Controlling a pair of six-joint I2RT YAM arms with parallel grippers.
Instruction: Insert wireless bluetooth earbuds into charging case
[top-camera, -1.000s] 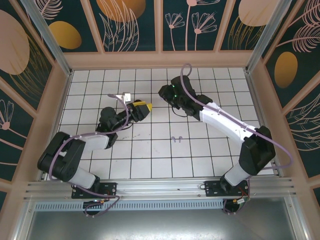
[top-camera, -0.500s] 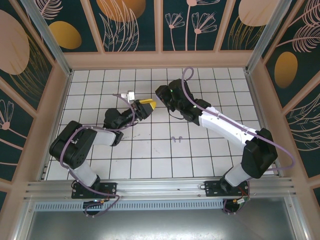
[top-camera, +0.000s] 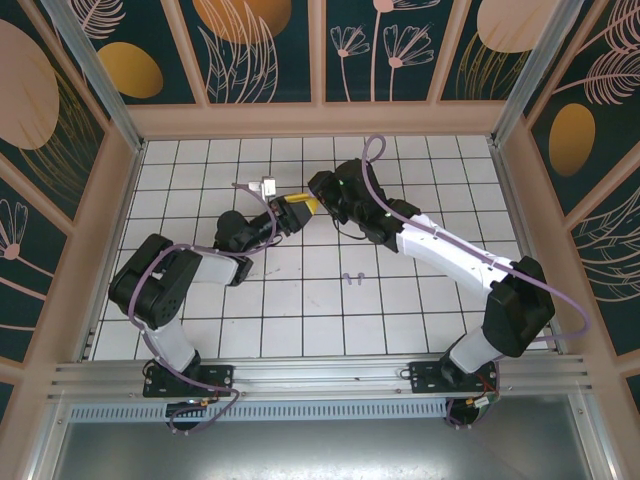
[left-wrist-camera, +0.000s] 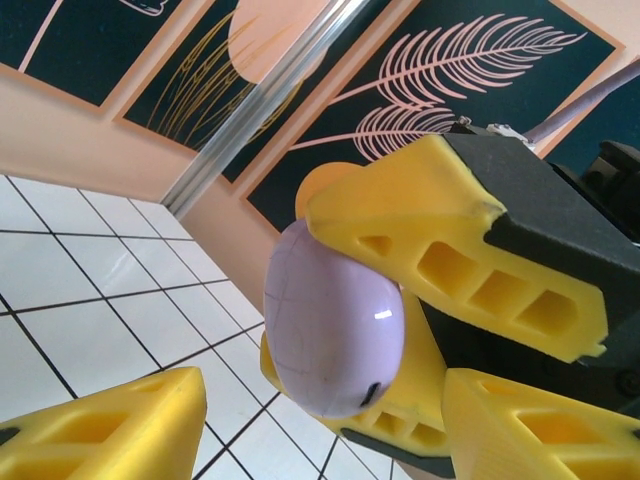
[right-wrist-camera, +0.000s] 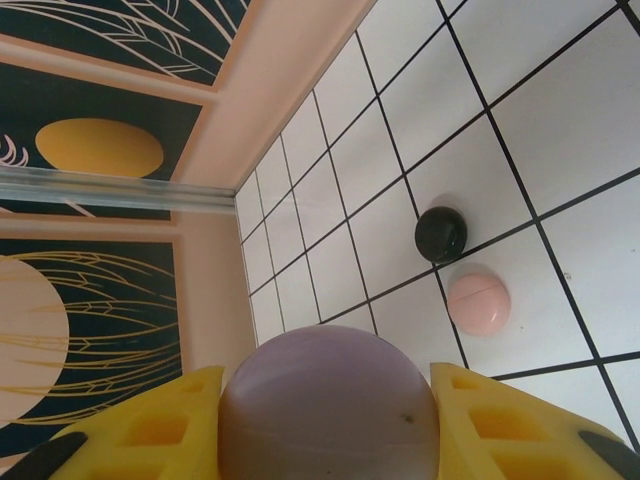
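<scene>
Clamping the lavender charging case (left-wrist-camera: 335, 320) aloft, right gripper (right-wrist-camera: 330, 400) presents it. Left gripper (left-wrist-camera: 320, 432) brackets it, fingers spread, not touching, probably to take it over. Lavender earbuds (top-camera: 347, 276) lie on tile, close together.

From above, the lavender earbuds (top-camera: 347, 276) are two specks on the table (top-camera: 300, 310), too small to tell stem from bud. The lavender case (right-wrist-camera: 330, 415) runs off the right wrist view's bottom edge, its sides covered by the jaws of the right gripper (right-wrist-camera: 328, 375). In the left wrist view those jaws hide its far side, and the jaws of the left gripper (left-wrist-camera: 325, 420) are cut by the lower edge.
</scene>
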